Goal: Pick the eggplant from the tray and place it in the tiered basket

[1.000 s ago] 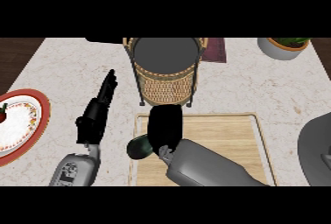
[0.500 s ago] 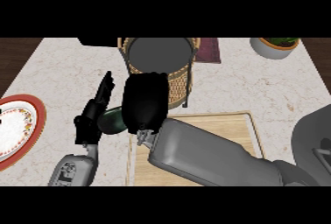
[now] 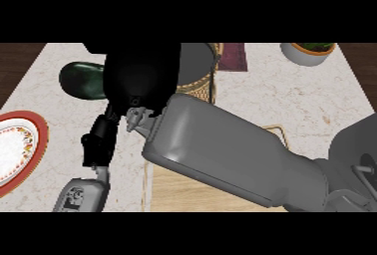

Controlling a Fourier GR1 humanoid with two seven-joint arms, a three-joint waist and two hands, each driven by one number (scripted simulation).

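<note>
The eggplant [image 3: 80, 79], dark green and glossy, sticks out to the left of my right hand [image 3: 141, 74], whose fingers are curled round it, raised high and close to the camera. Hand and grey forearm cover most of the tiered basket [image 3: 196, 90]; only its grey top tier and a strip of wicker show just right of the hand. The wooden tray [image 3: 175, 193] lies below the forearm, largely hidden. My left hand [image 3: 98, 141] rests open on the counter at lower left, its fingertips hidden behind the right hand.
A red-rimmed plate [image 3: 16, 149] sits at the left edge. A white bowl with greens [image 3: 309, 52] stands at the back right, a dark red object [image 3: 234, 53] beside the basket. A large grey shape [image 3: 359, 149] fills the right edge.
My right hand has lifted the eggplant off the tray and carried it up and to the left, beside the basket. The left hand has stayed where it was.
</note>
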